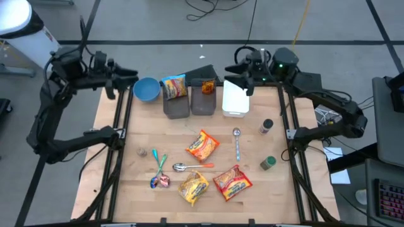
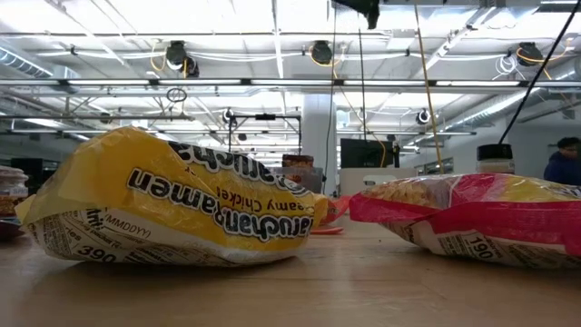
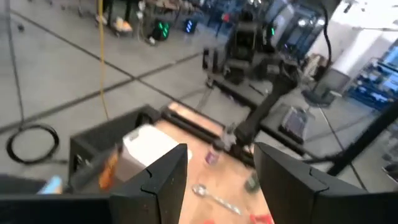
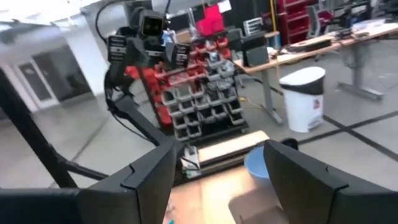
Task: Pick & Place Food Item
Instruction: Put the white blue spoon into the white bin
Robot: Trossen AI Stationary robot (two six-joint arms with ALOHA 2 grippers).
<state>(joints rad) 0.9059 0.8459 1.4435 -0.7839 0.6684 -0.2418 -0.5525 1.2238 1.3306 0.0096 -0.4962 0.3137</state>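
Three ramen packets lie flat on the wooden table: an orange one (image 1: 202,145) in the middle, a yellow one (image 1: 194,187) (image 2: 172,204) and a red one (image 1: 232,181) (image 2: 481,218) near the front edge. Another packet (image 1: 175,86) stands in a grey bin (image 1: 177,106) at the far side, and an orange item (image 1: 207,87) sits in the bin beside it. My left gripper (image 1: 129,79) (image 3: 217,180) hovers open, held high at the far left beside a blue bowl (image 1: 146,89). My right gripper (image 1: 243,79) (image 4: 221,180) hovers open above a white container (image 1: 235,98). Both are empty.
Two spoons (image 1: 237,142) (image 1: 189,166), two small spice jars (image 1: 266,126) (image 1: 268,163), a brown piece (image 1: 142,152) and small utensils with a wrapped sweet (image 1: 160,180) lie scattered on the table. Black frame rails (image 1: 117,157) run along both sides.
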